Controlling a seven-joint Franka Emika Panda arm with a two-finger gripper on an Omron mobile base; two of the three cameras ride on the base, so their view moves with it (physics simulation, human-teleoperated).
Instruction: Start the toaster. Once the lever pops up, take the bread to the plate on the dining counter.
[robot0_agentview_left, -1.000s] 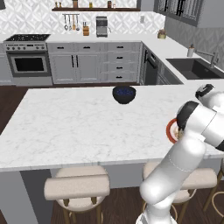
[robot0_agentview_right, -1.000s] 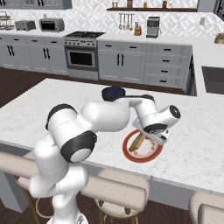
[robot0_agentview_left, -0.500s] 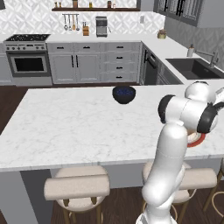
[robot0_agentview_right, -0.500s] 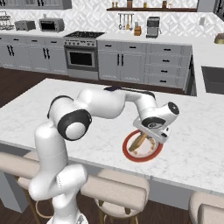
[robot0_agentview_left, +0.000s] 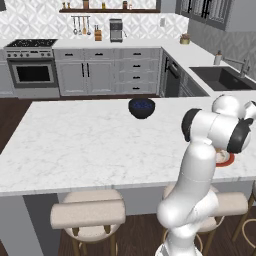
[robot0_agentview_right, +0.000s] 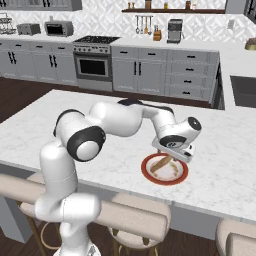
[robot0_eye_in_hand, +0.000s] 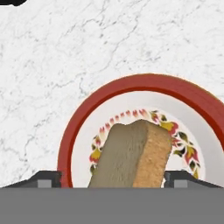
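The bread (robot0_eye_in_hand: 133, 155), a thick tan slice with a browner crust side, stands tilted on the plate (robot0_eye_in_hand: 83, 127), which has a red rim and a pale patterned centre. My gripper (robot0_eye_in_hand: 111, 179) hangs low over it, open. Its fingertips (robot0_eye_in_hand: 46, 178) flank the slice, with a clear gap on the left. In the right base view the gripper (robot0_agentview_right: 172, 152) sits just above the bread (robot0_agentview_right: 161, 162) on the plate (robot0_agentview_right: 150, 176), near the front of the dining counter (robot0_agentview_right: 100, 120). The toaster (robot0_agentview_right: 29, 28) stands far off on the back worktop.
A dark blue bowl (robot0_agentview_left: 141, 107) rests near the counter's far edge. Beige stools (robot0_agentview_left: 87, 212) line the near side below the overhang. My arm's white elbow (robot0_agentview_right: 82, 140) arches over the counter to the left of the plate. A sink (robot0_agentview_left: 220, 77) lies at the back right.
The jaws have spread wide and let go of the bread, which stays leaning on the plate. The arm's elbow has swung, while the hand remains over the plate.
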